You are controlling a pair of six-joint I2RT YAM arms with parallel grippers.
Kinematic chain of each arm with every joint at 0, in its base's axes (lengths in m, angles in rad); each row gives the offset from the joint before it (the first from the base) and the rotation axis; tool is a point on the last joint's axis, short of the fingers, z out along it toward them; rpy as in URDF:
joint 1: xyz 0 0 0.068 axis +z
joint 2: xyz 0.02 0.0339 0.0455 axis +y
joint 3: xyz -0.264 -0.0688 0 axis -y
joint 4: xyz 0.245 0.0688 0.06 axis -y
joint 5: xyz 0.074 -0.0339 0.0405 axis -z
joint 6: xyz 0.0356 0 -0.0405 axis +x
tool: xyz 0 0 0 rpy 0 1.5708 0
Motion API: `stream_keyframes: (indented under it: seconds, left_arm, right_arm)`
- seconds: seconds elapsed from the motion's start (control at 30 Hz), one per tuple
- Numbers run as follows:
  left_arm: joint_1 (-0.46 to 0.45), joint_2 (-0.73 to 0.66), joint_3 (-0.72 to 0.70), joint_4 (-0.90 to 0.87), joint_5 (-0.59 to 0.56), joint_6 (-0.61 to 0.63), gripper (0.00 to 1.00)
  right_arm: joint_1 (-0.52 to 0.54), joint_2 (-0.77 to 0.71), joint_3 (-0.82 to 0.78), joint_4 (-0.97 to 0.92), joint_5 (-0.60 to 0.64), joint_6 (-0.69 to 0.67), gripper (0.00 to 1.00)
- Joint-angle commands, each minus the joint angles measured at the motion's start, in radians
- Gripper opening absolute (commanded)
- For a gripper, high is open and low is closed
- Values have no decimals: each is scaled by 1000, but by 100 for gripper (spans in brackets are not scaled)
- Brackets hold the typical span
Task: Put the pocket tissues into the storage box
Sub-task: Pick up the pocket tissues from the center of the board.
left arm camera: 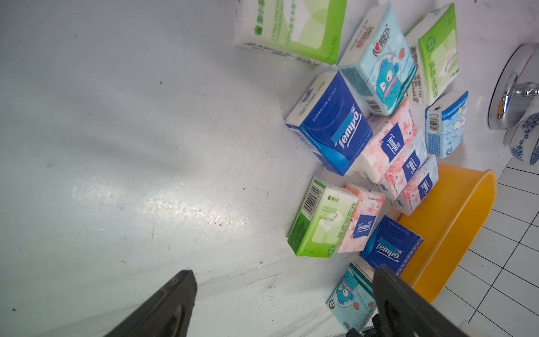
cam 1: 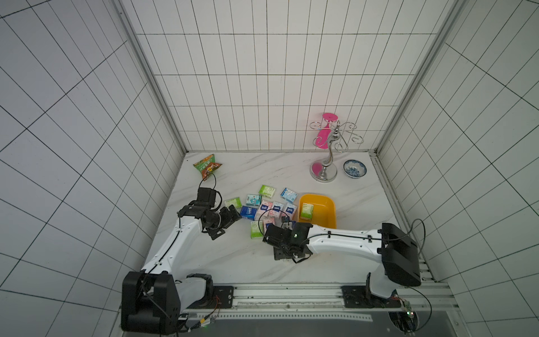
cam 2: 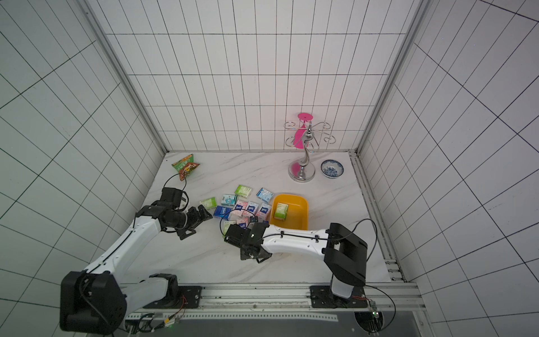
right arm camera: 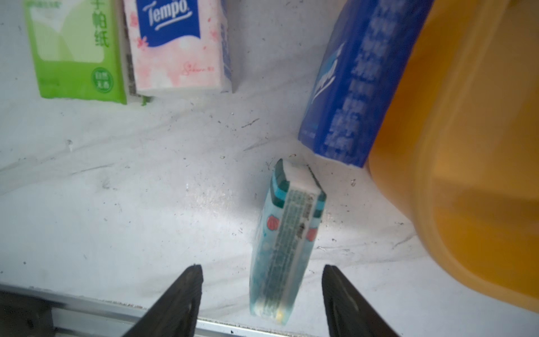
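Observation:
Several pocket tissues (cam 1: 265, 207) in green, pink-white, dark blue and teal prints lie clustered left of the yellow-orange storage box (cam 1: 323, 210). One light green packet (cam 1: 306, 211) lies inside the box. My right gripper (right arm camera: 262, 267) is open, and a teal-white packet (right arm camera: 287, 233) stands on its edge between the jaws with a gap on each side. A dark blue packet (right arm camera: 350, 87) sits just beyond it, against the box wall (right arm camera: 466, 146). My left gripper (left arm camera: 284, 271) is open over bare table at the left of the cluster, near the left dark blue packet (left arm camera: 329, 125).
A crinkled green-orange snack bag (cam 1: 207, 167) lies at the back left. A chrome stand (cam 1: 323, 172) holding a pink glass, and a blue-and-white bowl (cam 1: 354, 168), stand at the back right. Tiled walls close three sides. A metal rail (cam 1: 291, 300) runs along the front.

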Motion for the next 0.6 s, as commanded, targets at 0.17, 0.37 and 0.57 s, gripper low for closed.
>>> stream_keyframes:
  seconds: [0.17,0.37,0.57]
  left_arm:
    - [1,-21,0,6,17,5,98]
    - [-1,-40,-3,-10,6,11,98]
    - [-3,-52,-7,-11,4,13,98]
  right_arm:
    - [-3,73,49,-8,114,80,62]
    - [-9,109,56,-1,115,82,53]
    - [-11,116,66,0,109,82,38]
